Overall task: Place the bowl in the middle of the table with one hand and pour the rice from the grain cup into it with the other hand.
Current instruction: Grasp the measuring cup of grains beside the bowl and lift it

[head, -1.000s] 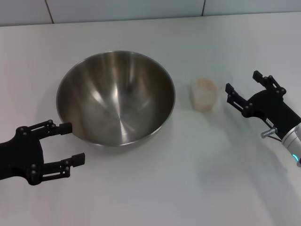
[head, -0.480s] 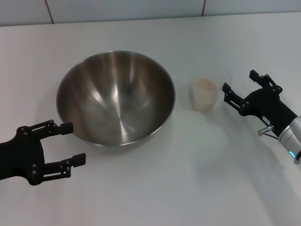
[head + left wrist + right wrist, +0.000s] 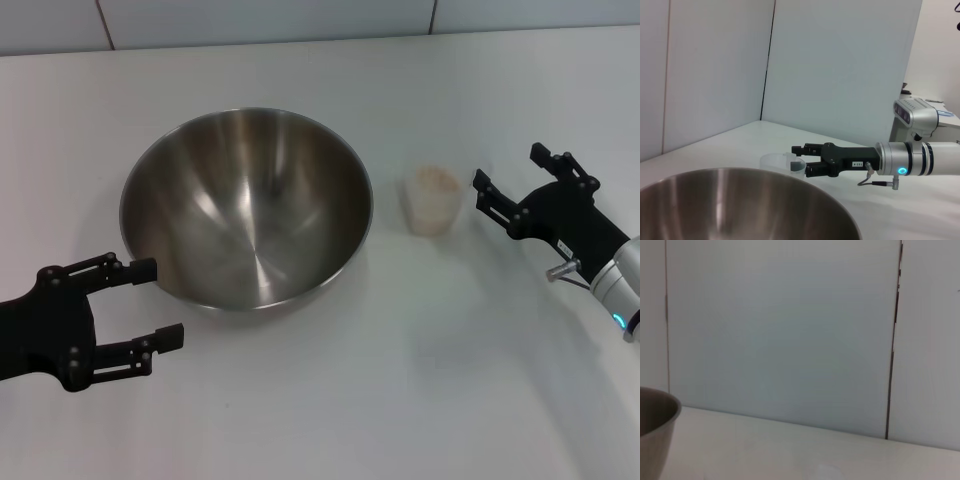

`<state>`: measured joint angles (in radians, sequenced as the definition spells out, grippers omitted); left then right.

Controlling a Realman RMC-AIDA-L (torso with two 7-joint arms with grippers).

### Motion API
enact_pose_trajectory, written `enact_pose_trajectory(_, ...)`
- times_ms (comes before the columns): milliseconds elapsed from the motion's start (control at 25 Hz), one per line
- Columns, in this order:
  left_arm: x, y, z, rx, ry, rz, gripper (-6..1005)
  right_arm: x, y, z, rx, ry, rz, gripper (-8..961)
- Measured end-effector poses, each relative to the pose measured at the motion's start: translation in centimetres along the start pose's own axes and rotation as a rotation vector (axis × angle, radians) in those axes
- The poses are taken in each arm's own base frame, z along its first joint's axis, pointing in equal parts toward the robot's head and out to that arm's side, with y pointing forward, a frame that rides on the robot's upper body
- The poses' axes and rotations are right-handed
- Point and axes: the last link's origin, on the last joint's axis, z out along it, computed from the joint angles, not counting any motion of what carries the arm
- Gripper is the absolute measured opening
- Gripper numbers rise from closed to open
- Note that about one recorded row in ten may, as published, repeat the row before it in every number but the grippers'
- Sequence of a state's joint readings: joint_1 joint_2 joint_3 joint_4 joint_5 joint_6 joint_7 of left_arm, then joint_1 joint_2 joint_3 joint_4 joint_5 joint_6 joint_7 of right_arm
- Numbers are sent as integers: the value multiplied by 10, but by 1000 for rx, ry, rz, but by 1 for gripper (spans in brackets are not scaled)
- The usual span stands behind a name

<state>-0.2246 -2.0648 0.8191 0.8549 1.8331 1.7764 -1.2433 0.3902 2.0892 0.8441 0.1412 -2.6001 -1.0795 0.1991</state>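
Note:
A large steel bowl (image 3: pixel 245 205) stands on the white table (image 3: pixel 330 400), left of centre; its rim fills the foreground of the left wrist view (image 3: pixel 740 210) and its edge shows in the right wrist view (image 3: pixel 655 430). To its right stands the small clear grain cup (image 3: pixel 434 199) holding pale rice (image 3: pixel 435 178); the cup (image 3: pixel 776 161) also shows beyond the bowl's rim. My right gripper (image 3: pixel 508 168) is open, just right of the cup and apart from it; the left wrist view also shows it (image 3: pixel 798 161). My left gripper (image 3: pixel 150 302) is open, below the bowl's front-left rim, holding nothing.
A light tiled wall (image 3: pixel 270 20) runs along the back edge of the table. Bare tabletop lies in front of the bowl and cup. On the right arm, its silver-and-white wrist camera appears in the left wrist view.
My right gripper has crept left toward the grain cup. The left gripper, the bowl and the cup have not moved.

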Motion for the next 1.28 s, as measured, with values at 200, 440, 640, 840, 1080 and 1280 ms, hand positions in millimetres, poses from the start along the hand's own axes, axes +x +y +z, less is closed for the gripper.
enact_pose_trajectory(200,1,0,0,0,0,2,811,1,0,2,-1,9,-1,827)
enact_pose_trajectory(440,1,0,1,-2,1,2,811,-1,-1,5,2,11,-2,808)
enact_pose_trajectory(640,1,-1,1,-2,1,3,811,-3,-1,8,4,9,-1,785)
enact_pose_trajectory(840,2,-1,2,-4,2,5,811,-3,-2,11,10,17,-1,762)
enact_pose_trajectory(1080,3,-2,3,-8,4,7,811,-4,-2,13,10,17,0,734)
enact_pose_trajectory(1280,4,-3,4,-9,4,12,811,-5,-2,14,7,15,-2,711)
